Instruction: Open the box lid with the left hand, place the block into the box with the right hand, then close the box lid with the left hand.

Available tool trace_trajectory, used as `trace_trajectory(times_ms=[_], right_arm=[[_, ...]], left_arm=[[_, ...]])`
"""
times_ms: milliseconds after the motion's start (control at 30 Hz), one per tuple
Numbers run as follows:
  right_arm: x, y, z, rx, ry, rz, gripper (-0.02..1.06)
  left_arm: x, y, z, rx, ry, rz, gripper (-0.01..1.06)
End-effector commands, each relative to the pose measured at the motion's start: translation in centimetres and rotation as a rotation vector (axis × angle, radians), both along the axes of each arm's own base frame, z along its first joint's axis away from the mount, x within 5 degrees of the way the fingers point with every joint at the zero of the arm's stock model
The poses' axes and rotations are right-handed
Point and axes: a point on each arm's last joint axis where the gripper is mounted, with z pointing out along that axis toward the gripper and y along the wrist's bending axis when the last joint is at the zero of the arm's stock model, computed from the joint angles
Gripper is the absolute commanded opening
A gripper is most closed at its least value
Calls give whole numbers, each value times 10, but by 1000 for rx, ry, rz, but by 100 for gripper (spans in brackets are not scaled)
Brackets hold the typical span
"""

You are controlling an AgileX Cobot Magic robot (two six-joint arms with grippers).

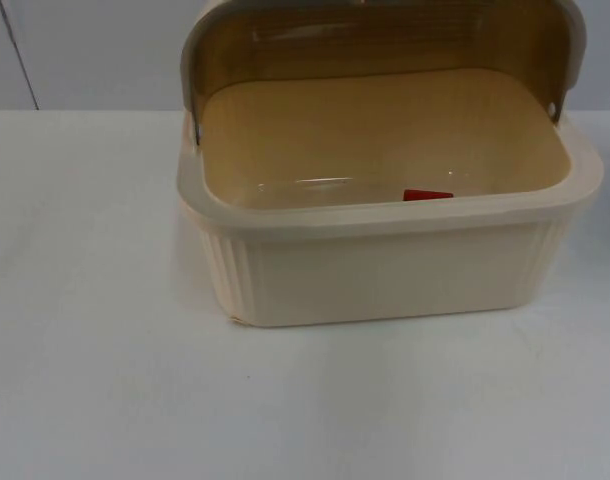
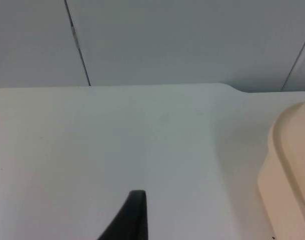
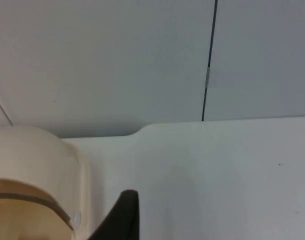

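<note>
- The box (image 1: pixel 385 270) is sitting on the table (image 1: pixel 95 380), its lid (image 1: pixel 385 35) standing open at the far side.
- The block (image 1: pixel 427 195) is lying inside, near the front wall.
- The left gripper (image 2: pixel 135 220) is hovering left of the box, the right gripper (image 3: pixel 123 217) right of it; I cannot tell whether either is released or clenched.

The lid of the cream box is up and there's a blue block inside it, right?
Not quite. The block inside the cream box is red, not blue; the top view shows it just behind the front rim. The lid is up, as you said.
</note>
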Motion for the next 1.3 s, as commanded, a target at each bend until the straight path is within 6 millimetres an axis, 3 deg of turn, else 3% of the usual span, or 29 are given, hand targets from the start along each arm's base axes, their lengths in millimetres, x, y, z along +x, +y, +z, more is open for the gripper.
trace_trajectory(times_ms=[0, 800, 1167, 1267], right_arm=[[-6, -2, 10, -33, -55, -1, 103], [-26, -3, 30, -78, -158, -6, 103], [-30, -3, 24, -35, -87, -22, 103], [-34, -3, 26, -35, -88, -22, 103]], left_arm=[[-1, 0, 4, -24, -15, 8, 104], [4, -1, 11, -27, -115, -4, 104], [40, -12, 9, 23, -36, -64, 104], [61, -35, 16, 77, -33, -158, 104]])
